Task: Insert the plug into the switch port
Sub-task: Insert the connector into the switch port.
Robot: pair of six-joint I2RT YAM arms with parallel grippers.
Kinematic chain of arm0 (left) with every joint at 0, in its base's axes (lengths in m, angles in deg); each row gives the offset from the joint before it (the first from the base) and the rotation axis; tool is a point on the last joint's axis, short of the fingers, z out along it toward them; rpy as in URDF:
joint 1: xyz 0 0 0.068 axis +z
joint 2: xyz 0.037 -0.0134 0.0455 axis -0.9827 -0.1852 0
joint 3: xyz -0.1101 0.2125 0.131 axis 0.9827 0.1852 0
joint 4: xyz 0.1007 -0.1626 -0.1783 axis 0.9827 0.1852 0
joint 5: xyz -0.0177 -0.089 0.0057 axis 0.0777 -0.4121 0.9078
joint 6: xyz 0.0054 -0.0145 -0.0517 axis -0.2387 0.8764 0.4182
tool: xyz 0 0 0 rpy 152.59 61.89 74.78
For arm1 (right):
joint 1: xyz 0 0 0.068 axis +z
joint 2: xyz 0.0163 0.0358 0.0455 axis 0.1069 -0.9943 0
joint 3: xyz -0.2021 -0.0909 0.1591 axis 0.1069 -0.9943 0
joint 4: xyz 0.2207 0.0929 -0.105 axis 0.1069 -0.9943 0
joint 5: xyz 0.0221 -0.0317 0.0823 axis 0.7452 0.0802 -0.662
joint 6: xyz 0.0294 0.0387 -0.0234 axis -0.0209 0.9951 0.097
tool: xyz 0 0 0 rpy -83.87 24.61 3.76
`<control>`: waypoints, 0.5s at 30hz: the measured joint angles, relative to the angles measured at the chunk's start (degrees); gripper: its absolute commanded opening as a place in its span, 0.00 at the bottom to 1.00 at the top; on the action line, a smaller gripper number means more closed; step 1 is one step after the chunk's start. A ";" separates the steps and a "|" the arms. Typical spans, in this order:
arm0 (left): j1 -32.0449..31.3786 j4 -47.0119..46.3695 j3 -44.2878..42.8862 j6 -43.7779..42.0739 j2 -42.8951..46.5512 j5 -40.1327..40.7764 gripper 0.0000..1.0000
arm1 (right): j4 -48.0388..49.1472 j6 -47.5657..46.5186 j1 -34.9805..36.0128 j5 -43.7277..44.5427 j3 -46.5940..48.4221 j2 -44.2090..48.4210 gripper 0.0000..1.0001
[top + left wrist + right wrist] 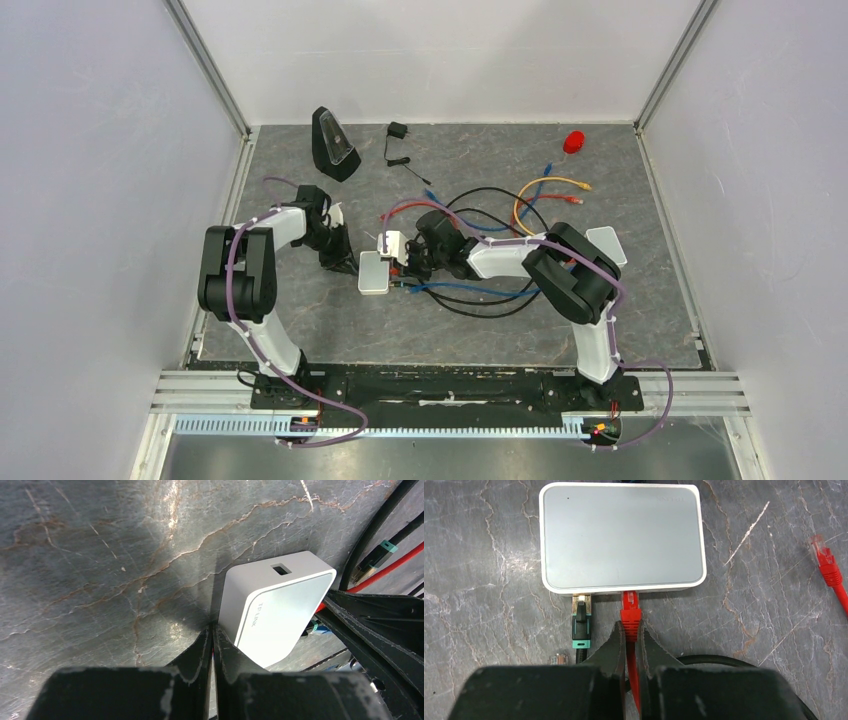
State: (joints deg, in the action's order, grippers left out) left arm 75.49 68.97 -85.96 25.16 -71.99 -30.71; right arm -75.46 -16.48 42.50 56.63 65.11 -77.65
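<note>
Right claw (631,630) pinched the red plug (630,607) by its boot. The plug's tip sat at the switch port (629,592) straight ahead; depth unclear. Left claw (212,636) was pressed together and empty, with the switch (280,605) just to its right. The plug looked light and rigid, with a fragile latch; the boot was the best hold. The switch looked light and likely to slide. Only the right wrist view showed the port; the top view hid it under the arm.

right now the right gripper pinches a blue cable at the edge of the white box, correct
No: the cable is red, not blue. The right wrist view shows the right gripper pinching it at the edge of the white box.
</note>
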 measured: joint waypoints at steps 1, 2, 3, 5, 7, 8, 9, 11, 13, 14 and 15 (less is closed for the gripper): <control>0.00 0.00 0.00 0.17 0.00 0.04 0.10 | 0.24 0.68 0.00 0.11 -0.02 0.00 0.00; -0.02 0.00 -0.02 0.24 0.00 0.09 0.10 | 0.55 1.42 0.00 0.15 -0.02 -0.04 0.00; -0.04 0.00 -0.02 0.37 0.00 0.20 0.10 | 0.94 2.10 0.00 0.31 -0.15 -0.09 0.00; -0.22 0.04 -0.09 0.59 0.00 0.61 0.10 | 2.67 3.45 0.00 0.52 -0.94 -0.09 0.00; -0.55 0.35 -0.37 0.57 -0.02 1.27 0.10 | 4.66 4.39 0.00 0.59 -1.81 -0.09 0.00; -0.70 0.57 -0.55 0.57 -0.11 1.60 0.10 | 4.92 4.61 0.00 0.61 -1.88 -0.09 0.00; -0.90 0.87 -0.85 0.57 -0.17 2.01 0.10 | 5.07 4.94 0.00 0.72 -1.88 -0.09 0.00; -1.29 1.31 -1.22 0.57 -0.22 2.91 0.10 | 5.14 5.20 0.00 0.85 -1.88 -0.11 0.00; -1.60 1.79 -1.60 0.57 -0.15 3.96 0.10 | 5.20 5.49 0.02 1.01 -1.88 -0.13 0.00; -1.77 2.14 -1.88 0.55 -0.11 4.68 0.10 | 5.46 5.66 0.13 1.16 -1.88 -0.22 0.00; -1.81 2.49 -2.23 0.55 -0.11 5.64 0.10 | 6.01 6.05 0.35 1.60 -1.88 -0.35 0.00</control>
State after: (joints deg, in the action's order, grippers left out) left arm 73.68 71.46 -88.19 25.70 -72.10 -25.07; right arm -69.45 -10.42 42.85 58.23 63.23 -78.00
